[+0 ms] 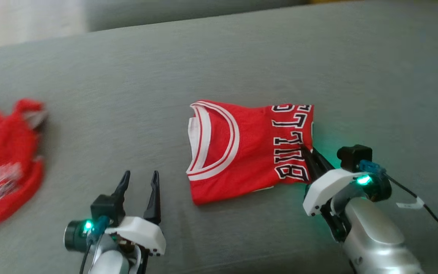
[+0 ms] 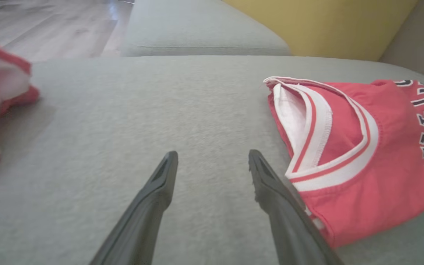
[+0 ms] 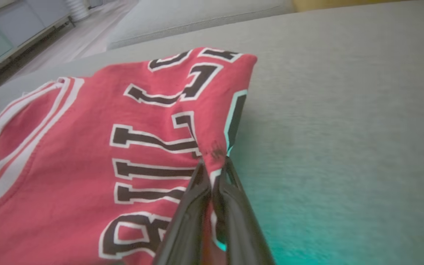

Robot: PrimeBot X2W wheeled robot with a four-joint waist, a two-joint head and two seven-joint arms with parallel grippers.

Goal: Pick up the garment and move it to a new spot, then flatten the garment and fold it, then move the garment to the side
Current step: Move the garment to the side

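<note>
The garment (image 1: 243, 146) is a red jersey with white trim and black lettering, folded into a compact rectangle on the grey cushion. My right gripper (image 1: 305, 152) is shut on the garment's right folded edge, and the right wrist view shows the fingers (image 3: 197, 191) pinching a ridge of red cloth (image 3: 87, 154) by the letters. My left gripper (image 1: 140, 178) stands open just left of the garment, over bare cushion. In the left wrist view its fingers (image 2: 160, 184) are spread, with the jersey collar (image 2: 329, 147) lying to the right of them.
A second red garment (image 1: 6, 160) lies crumpled at the far left of the grey sofa cushion (image 1: 127, 95). Another cushion (image 2: 197, 29) and wooden floor lie beyond. A cable (image 1: 424, 207) trails from my right wrist.
</note>
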